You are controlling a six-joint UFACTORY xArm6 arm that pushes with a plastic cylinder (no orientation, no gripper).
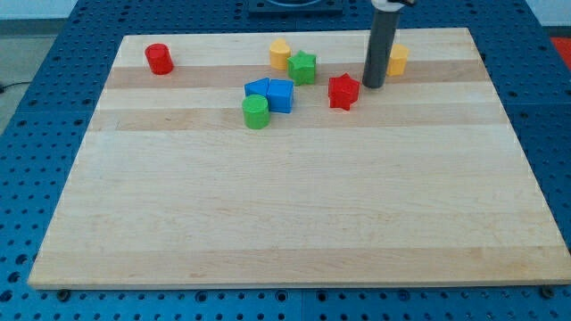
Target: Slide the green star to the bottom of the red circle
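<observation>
The green star (302,68) lies near the view's top, just right of a yellow block (280,54). The red circle (159,59) stands at the view's top left, far to the left of the star. My tip (372,86) rests on the board to the right of the star, just right of a red star (343,91) and left of a second yellow block (396,60). The tip touches no block that I can make out.
Two blue blocks (272,93) sit together below the green star, with a green cylinder (255,111) at their lower left. The wooden board (294,223) lies on a blue perforated table (36,134).
</observation>
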